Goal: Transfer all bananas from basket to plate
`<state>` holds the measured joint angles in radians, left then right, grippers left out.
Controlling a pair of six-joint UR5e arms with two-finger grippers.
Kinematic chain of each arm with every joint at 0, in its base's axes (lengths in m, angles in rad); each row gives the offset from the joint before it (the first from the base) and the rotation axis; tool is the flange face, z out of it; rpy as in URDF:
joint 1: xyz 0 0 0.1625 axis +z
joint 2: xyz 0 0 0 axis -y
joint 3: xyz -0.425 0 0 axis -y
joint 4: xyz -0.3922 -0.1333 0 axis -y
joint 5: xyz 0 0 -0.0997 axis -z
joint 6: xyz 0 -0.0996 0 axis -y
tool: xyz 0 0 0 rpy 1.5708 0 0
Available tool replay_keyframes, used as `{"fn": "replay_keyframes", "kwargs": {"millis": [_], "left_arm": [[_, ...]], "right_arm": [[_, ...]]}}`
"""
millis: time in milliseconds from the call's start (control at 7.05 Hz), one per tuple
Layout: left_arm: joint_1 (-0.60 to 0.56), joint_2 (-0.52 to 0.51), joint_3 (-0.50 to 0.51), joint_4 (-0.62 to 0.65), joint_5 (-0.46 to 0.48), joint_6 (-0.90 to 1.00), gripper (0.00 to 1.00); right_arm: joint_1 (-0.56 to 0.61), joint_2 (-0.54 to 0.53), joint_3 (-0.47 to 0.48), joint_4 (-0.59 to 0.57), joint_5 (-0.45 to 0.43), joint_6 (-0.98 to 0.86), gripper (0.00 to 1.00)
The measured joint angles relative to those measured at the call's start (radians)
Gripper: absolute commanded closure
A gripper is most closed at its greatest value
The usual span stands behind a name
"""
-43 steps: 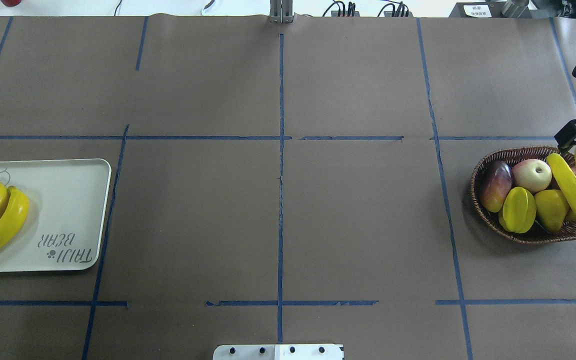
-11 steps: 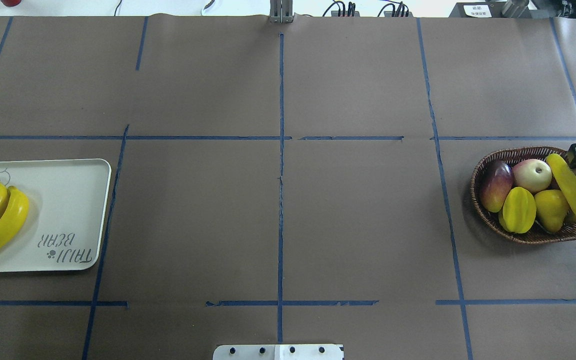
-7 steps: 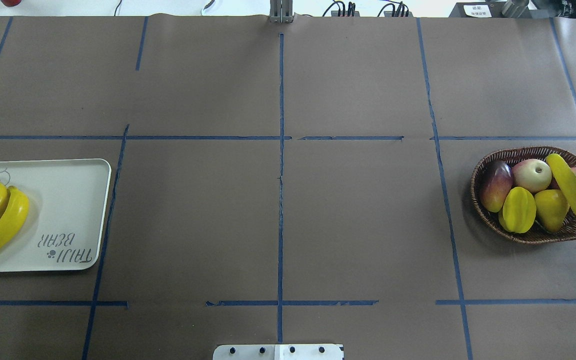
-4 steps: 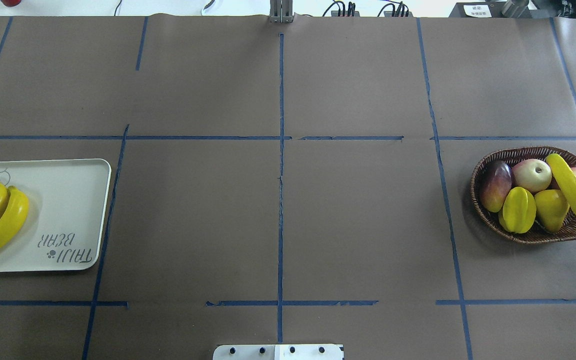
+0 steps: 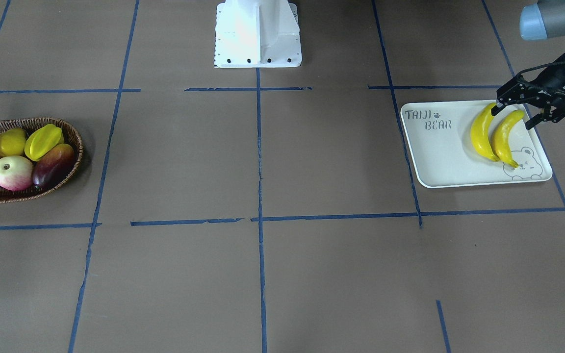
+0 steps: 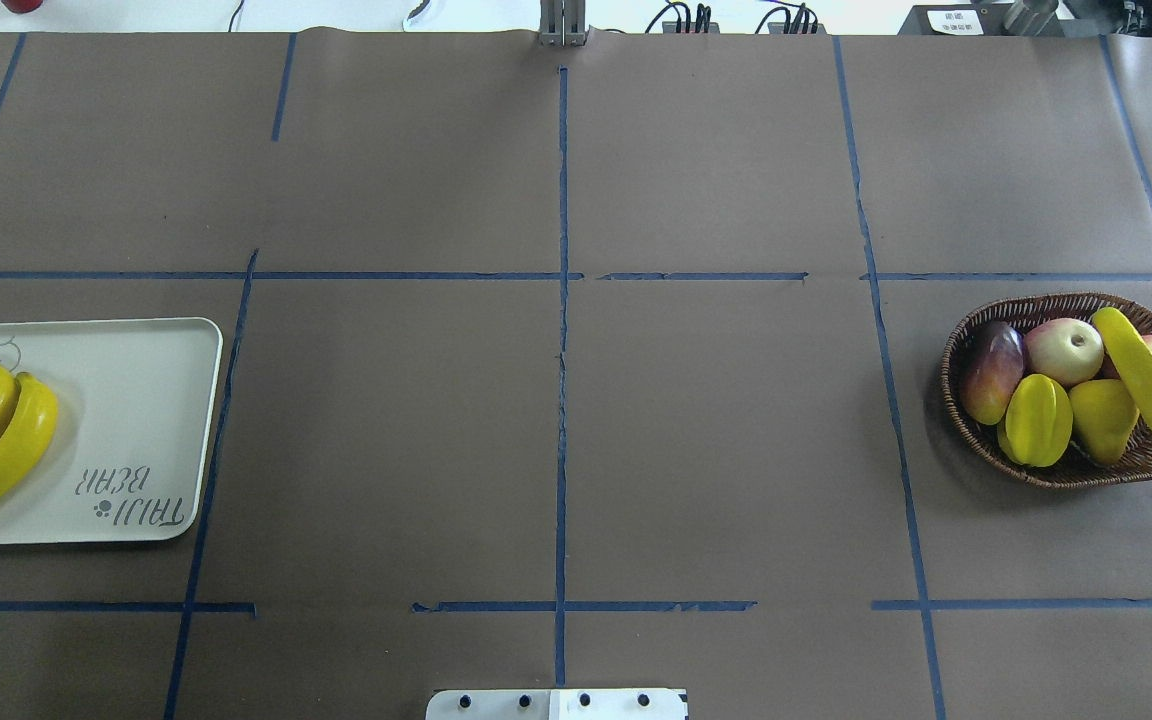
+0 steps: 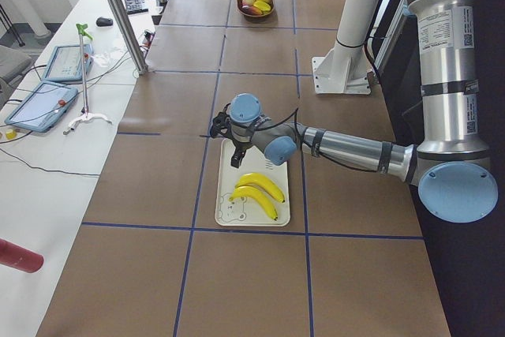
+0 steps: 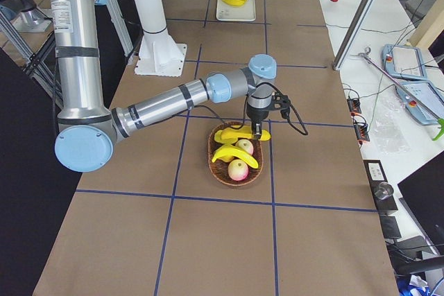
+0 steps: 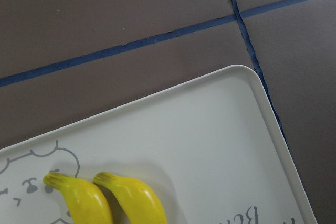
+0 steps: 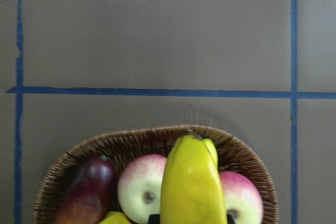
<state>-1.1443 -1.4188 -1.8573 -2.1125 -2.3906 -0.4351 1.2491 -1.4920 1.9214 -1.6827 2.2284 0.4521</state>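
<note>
Right gripper (image 8: 257,129) is found clenched on one banana (image 10: 190,182), which is held above the basket (image 6: 1066,477), at 3 o'clock in the overhead view. Left gripper (image 5: 514,113) is seen spread wide and grasping nothing, poised over one end of the banana pair (image 5: 480,133); it is not touching them. The pair is laid side by side, touching, on the plate (image 6: 136,340) at 9 o'clock, which is cut by the view's edge. A fourth banana (image 6: 1141,375) is propped across the other fruit (image 6: 1064,350) in the basket. Plate and basket are set well apart, with the brown table (image 6: 556,450) spread between them. All four bananas are noted as glossy, bright yellow, curved and tapered.
</note>
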Motion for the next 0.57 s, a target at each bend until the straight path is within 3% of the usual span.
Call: {"fn": "replay_keyframes", "kwargs": {"millis": [567], "left_arm": [[0.022, -0.043, 0.007, -0.206, -0.003, -0.270, 0.00]], "right_arm": [[-0.146, 0.188, 0.002, 0.005, 0.031, 0.368, 0.98]]}}
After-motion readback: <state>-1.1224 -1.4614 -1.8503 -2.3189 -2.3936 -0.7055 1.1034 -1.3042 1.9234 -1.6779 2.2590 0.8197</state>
